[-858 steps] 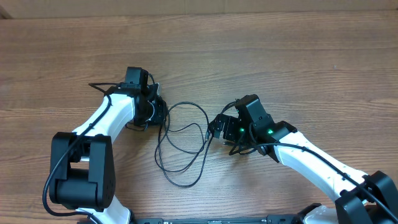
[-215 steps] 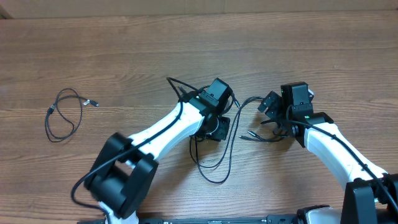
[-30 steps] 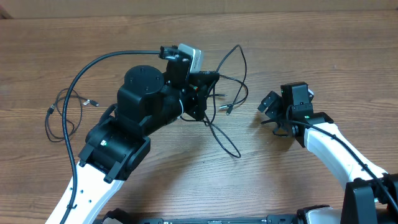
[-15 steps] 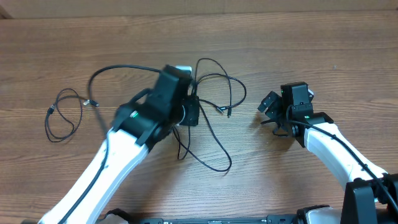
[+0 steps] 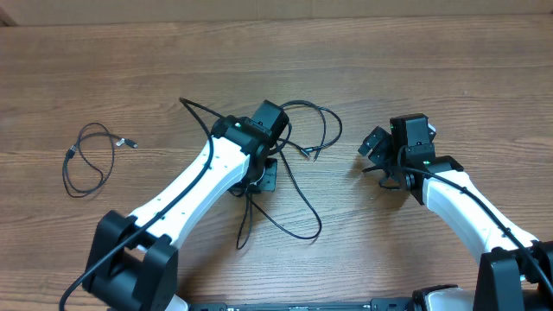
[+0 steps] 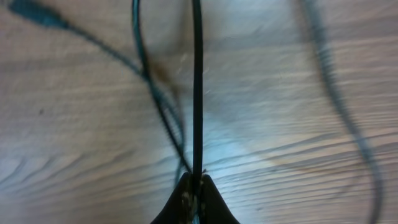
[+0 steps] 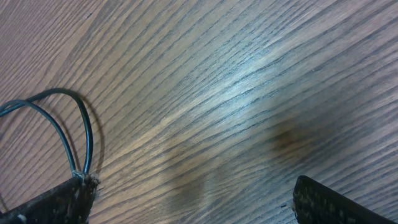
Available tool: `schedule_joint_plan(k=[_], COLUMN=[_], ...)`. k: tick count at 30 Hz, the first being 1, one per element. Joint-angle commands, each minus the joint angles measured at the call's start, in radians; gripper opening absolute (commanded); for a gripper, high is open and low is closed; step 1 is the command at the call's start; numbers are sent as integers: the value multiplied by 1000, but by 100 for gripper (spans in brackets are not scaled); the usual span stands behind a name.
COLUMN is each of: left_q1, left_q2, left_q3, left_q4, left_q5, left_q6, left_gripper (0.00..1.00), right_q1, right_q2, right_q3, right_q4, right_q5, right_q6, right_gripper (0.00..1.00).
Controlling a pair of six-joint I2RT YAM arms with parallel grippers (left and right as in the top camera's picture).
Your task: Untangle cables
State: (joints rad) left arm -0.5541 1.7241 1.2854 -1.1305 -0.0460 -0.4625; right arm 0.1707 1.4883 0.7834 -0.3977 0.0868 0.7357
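In the overhead view the left gripper (image 6: 194,198) sits near the middle of the wooden table (image 5: 432,69), and we see its fingertips pinched tight on one strand of the tangled cable (image 6: 197,93). In the left wrist view that strand runs straight out from between the tips toward 12 o'clock. Two more strands pass beside it, one close at about 11 o'clock and one blurred well off at 2 o'clock. From above, the rest of this cable spreads around the closed gripper. A wide loop arches from 12 to 2 o'clock, and one silvery plug tip (image 5: 314,156) lies on the wood at about 2 o'clock, near the gripper but apart from it. A long loop trails away toward 5 o'clock, with another strand hanging down toward 6 o'clock under the arm. The coiled cable (image 5: 69,155) lies by itself well apart at the left gripper's 9 o'clock, flat on the table, with its small plug (image 5: 131,143) at the coil's 2 o'clock edge. The right gripper (image 5: 373,162) rests at the left gripper's 3 o'clock, beyond the tangle's outer loop. We see its fingers spread wide with bare wood between them and no task cable in its grasp, the nearest plug tip lying at its 9 o'clock, close but not touching.
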Motion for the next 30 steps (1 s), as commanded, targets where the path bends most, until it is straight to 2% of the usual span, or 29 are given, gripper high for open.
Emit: schedule_joint_plan(k=[1,5,11,19,30], left_q1=[11,31,69,79,105], left_q2=[34,52,55,55,55], left_q3=[6,6,6,-17,-140], left_q4=[-36,-59,-69,-75,37], left_q5=[-69,-70,-69,-66,-74], left_q6=[-6,-5,-5,-6,-6], left_gripper=[4,5,11,11,16], right_q1=[-3,-3,-3,-3,-3], right_q2=[-5,-5,-5,-5,-5], right_q3=[-12,-12,-12,-12,-12], right_q4=[3,3,2,3,3], right_q5=[17,17,17,17,17], right_q6=[-3,-3,-3,-3,-3], right_gripper=[100,100,100,100,100])
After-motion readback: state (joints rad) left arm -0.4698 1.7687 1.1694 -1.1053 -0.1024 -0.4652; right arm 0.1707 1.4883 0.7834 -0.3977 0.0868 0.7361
